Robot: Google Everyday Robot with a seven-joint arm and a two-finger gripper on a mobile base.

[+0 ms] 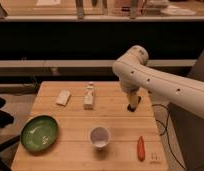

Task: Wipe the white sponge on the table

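**Sponge lies at the far left, gripper hangs over the far right**

The sponge [63, 97] is a small, flat, off-white pad, roughly rectangular with soft, rounded edges and a plain face. It lies flat on the table [70, 155], in the far left part of the top, turned a little askew to the planks. Nothing touches it and nothing rests on it.

Just to its right, apart from it, lies a white carton [89, 96] with a cap, on its side, its cap toward the far edge. Near the left edge sits a green bowl [39, 133]. A white cup [99, 136] stands near the middle of the near side, its mouth up. An orange carrot [140, 148] lies near the right near corner, pointing lengthwise from far to near.

The white arm [160, 85] reaches in from the right, bends at its elbow above the far edge and drops toward the table. The gripper [130, 98] hangs at its end over the far right part of the top, right at a black bar [136, 103] that it partly hides. Its fingers are spread apart and hold nothing. It is well apart from the sponge, with the carton between them
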